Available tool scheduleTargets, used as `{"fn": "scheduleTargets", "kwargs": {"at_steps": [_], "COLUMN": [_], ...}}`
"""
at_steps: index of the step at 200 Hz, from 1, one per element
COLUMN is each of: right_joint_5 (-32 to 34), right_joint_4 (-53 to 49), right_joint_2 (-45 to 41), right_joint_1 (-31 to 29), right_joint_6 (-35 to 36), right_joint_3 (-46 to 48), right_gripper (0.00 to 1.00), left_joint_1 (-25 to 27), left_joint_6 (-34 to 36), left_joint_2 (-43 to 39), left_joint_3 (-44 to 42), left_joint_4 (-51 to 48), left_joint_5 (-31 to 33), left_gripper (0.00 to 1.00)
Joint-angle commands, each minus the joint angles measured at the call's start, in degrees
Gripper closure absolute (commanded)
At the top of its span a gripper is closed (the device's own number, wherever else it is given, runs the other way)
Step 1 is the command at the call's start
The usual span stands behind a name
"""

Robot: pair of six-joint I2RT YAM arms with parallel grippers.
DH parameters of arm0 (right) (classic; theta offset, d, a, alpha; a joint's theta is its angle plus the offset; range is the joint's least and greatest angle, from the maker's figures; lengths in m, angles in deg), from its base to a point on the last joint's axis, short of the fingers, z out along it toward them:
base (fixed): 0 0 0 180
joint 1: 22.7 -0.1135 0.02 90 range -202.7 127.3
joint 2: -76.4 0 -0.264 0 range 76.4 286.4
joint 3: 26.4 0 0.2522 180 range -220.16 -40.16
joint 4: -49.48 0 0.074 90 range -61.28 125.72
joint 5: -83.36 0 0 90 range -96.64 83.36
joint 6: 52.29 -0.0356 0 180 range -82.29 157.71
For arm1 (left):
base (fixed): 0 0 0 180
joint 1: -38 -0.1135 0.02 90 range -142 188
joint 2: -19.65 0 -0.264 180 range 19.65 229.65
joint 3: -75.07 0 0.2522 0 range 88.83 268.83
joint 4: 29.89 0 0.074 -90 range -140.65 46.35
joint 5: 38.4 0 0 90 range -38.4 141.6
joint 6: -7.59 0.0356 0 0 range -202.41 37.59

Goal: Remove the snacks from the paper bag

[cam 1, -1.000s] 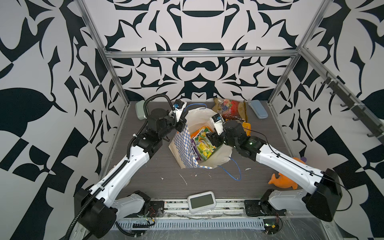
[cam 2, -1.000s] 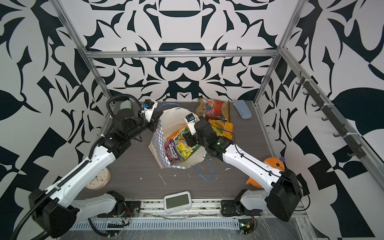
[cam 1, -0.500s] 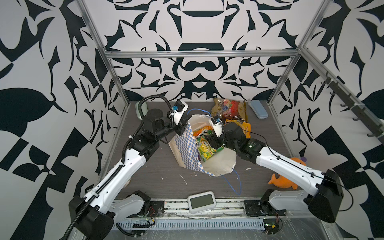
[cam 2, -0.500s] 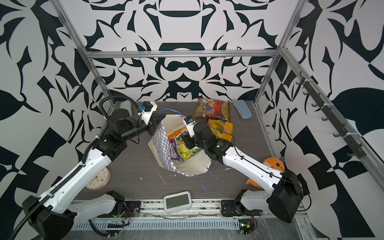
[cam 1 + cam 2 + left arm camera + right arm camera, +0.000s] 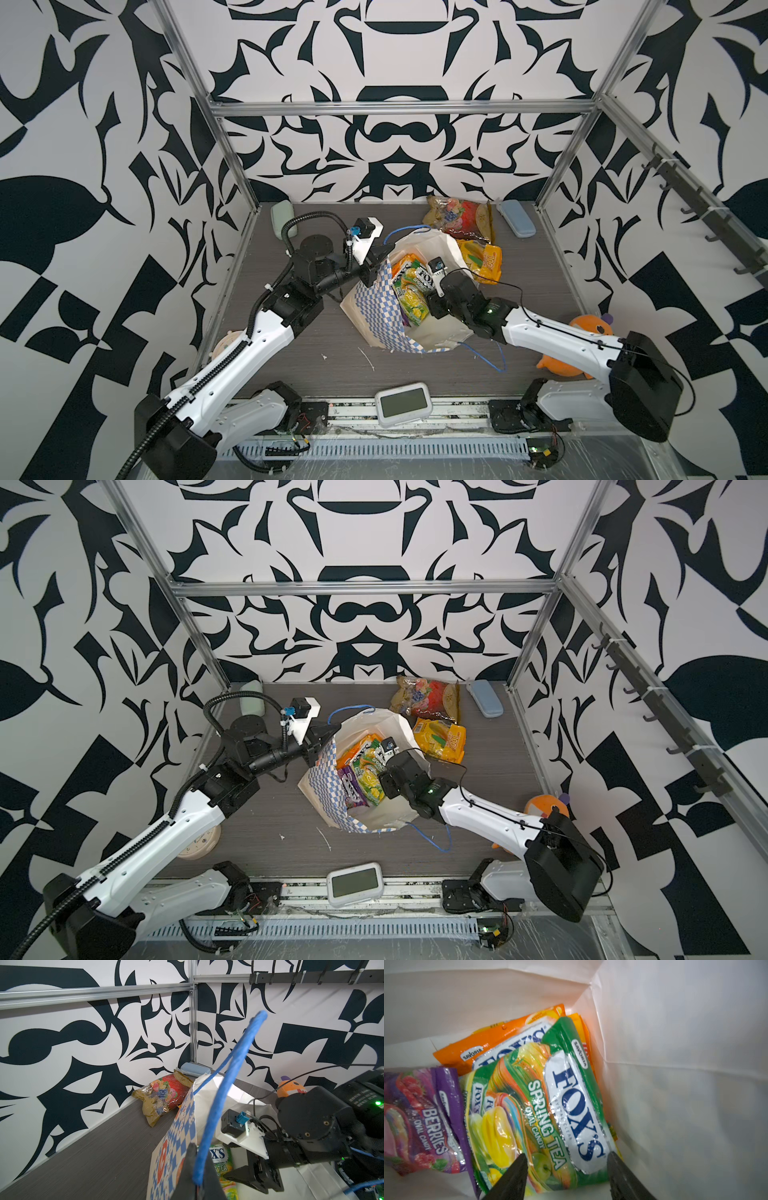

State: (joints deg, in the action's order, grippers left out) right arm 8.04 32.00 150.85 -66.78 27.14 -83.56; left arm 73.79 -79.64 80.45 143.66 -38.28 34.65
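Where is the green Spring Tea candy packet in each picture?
In a top view: green Spring Tea packet inside the paper bag, mid-picture.
In a top view: the packet mid-picture, right of the purple Berries packet.
Left wrist: the packet peeks out behind the blue cord handle.
Right wrist: the packet fills the middle, before the open right gripper.
Shared landmark: the bag's white inside.

The paper bag [image 5: 374, 307] gapes open; the right gripper [image 5: 566, 1155] fills much of its mouth. Candy packets [image 5: 529, 1095] crowd one wall; the opposite white side lies bare. A blue cord [image 5: 227, 1084] arcs over the rim.
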Motion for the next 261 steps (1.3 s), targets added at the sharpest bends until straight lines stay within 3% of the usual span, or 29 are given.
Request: {"fn": "scheduleTargets", "kwargs": {"at_steps": [1,57,103,134,175,221,261], "right_joint_5": [-2.4,-10.5,-18.2,-23.2,-25.4,-26.6,-26.4], "right_joint_4": [0.8,-0.8,1.2,-0.1,0.5,-1.9,-4.3], "right_joint_2": [2.0,10.4,15.7,19.1,17.3,11.9,6.7], "right_joint_1": [2.8,6.1,10.0,10.1,10.2,10.1,10.1], "right_joint_6": [0.3,2.5,-0.4,0.2,-0.8,-2.3,-2.6], "right_joint_3": [-5.1,-11.5,-13.0,-15.3,-15.1,-16.2,-17.9], "right_gripper": [0.33,0.29,0.28,0.49,0.92,1.00,1.00], "left_joint_1": [0.2,0.2,0.2,0.2,0.2,0.2,0.2], "left_joint_6": [-0.7,-0.4,0.0,0.0,-0.1,0.0,0.0], "left_joint_2": [-1.5,-2.2,-2.4,-2.3,-2.0,-1.8,-2.0], "left_joint_3": [0.2,-0.8,-1.3,-1.2,-1.5,-1.7,-2.1], "left_joint_4": [5.0,4.9,5.0,5.2,5.4,5.9,6.5], "left_joint_5": [-1.6,-1.8,-1.6,-1.5,-0.9,-0.5,0.5], "left_gripper": [1.00,1.00,1.00,1.00,1.00,1.00,1.00]}}
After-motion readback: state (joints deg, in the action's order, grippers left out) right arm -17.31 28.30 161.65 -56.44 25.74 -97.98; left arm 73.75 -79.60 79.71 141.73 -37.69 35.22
